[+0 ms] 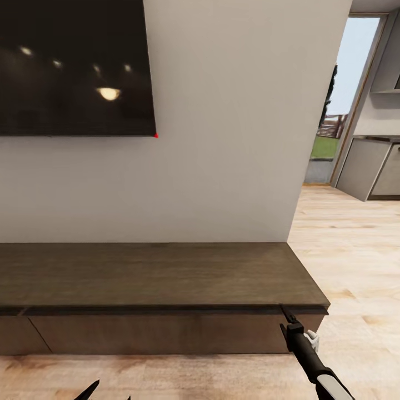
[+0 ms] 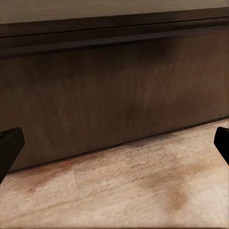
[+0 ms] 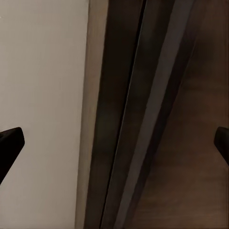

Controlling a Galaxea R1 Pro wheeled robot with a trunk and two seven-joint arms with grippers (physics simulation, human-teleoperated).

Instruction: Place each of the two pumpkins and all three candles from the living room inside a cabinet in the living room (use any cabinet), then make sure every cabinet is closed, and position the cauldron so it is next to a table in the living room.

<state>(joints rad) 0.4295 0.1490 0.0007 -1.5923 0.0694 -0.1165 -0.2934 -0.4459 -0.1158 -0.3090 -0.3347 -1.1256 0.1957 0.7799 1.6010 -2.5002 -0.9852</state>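
While the left claw [image 1: 105, 391] hangs spread low over the floor [image 1: 166, 375], the cabinet [image 1: 155, 275] stands just ahead of it, fronts shut, under the TV [image 1: 75, 66]. The right claw [image 1: 289, 318], spread too, sits at the cabinet's top edge near its right end.

The long, low cabinet [image 1: 155, 275] is standing on the light wood plank floor [image 1: 344, 244], running along the pale wall below the TV, its dark top lying bare and its fronts sitting shut.
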